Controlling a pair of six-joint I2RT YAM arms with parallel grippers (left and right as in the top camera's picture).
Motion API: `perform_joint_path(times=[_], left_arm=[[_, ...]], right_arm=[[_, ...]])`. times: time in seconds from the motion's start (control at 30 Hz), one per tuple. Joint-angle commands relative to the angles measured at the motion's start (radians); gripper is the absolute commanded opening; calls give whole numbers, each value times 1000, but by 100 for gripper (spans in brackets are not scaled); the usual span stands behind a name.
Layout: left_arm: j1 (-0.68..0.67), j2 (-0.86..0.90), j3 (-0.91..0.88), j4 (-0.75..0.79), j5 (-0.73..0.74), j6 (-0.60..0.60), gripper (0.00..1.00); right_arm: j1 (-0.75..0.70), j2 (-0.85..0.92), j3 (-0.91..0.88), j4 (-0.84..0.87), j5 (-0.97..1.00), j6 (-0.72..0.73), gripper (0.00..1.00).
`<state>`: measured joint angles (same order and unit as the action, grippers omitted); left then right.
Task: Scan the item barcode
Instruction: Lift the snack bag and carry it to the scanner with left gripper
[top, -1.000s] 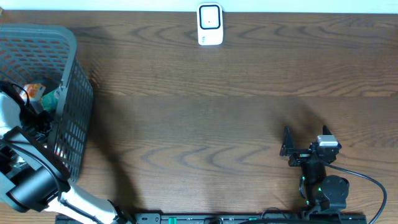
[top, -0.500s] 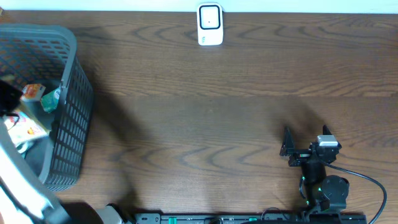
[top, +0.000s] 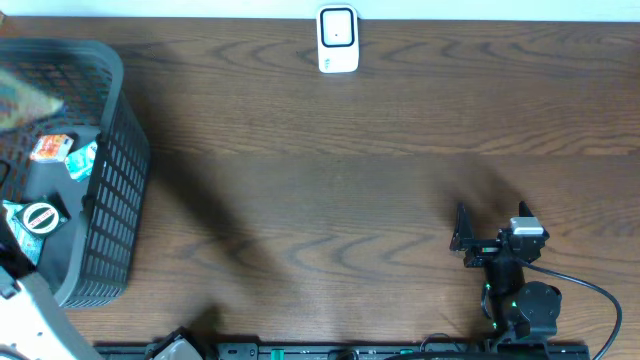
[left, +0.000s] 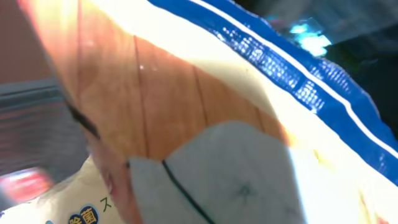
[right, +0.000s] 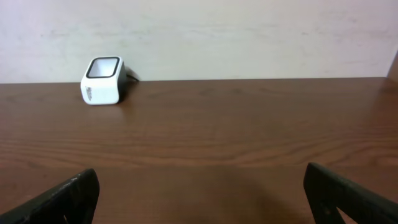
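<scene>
Slanting diagonally, the blue-edged packet (left: 186, 112) fills the left wrist view.

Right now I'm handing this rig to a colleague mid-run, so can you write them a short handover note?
Left gripper: shut, its fingers hidden behind the packet that fills its wrist view; the packet looks held, at the basket on the left.
Right gripper: open, empty, low over the table, facing the scanner.
Done: packet apparently picked.
Left: carry it to the scanner at the far edge and show its barcode; none visible yet.
</scene>
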<state>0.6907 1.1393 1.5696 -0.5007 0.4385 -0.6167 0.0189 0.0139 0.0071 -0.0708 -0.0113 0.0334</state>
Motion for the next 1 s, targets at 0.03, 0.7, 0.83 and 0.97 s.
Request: perform_joint_path(times=[0.03, 0.7, 0.83, 0.97], left_arm=[[-96, -40, 17, 100, 225, -189, 7], [-872, 227, 16, -208, -166, -148, 7], [-1019, 371, 16, -183, -274, -148, 7], [-1102, 502, 16, -124, -275, -203, 7]], right_arm=[[-4, -3, -2, -4, 2, 6, 99], [-4, -3, -2, -4, 2, 6, 99], [-4, -3, -2, -4, 2, 6, 99], [-4, -3, -2, -4, 2, 6, 99]])
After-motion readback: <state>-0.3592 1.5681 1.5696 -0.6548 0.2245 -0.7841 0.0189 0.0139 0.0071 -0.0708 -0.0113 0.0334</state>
